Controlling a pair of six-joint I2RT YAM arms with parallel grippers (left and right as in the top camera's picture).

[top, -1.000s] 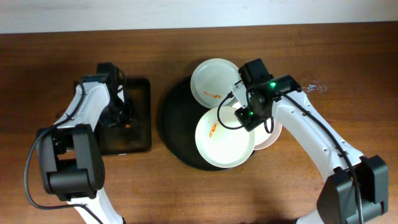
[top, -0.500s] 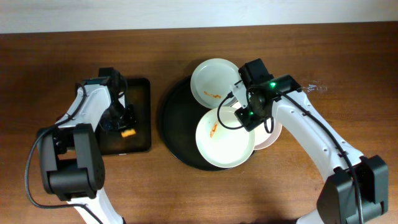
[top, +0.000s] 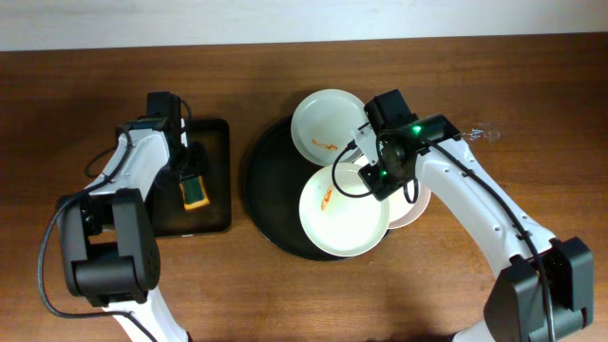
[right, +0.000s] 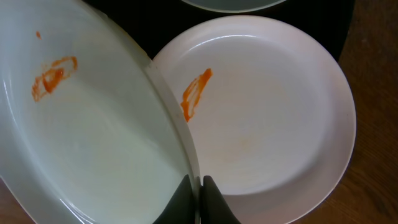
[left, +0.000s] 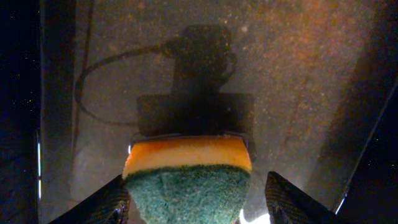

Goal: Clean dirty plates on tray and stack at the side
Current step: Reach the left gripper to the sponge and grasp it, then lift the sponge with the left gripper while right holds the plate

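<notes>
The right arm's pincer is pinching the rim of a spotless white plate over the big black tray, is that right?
Not quite. The plate in the right pincer is not spotless: the right wrist view shows an orange-red smear on it. The rest holds: the pincer pinches the rim of a white plate over the big black tray.

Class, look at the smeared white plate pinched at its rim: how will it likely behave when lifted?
The plate is probably stiff, holding its shape though the right gripper pinches only its rim. That edge hold may let it sag or swivel. Its glossy surface looks slippery.
</notes>
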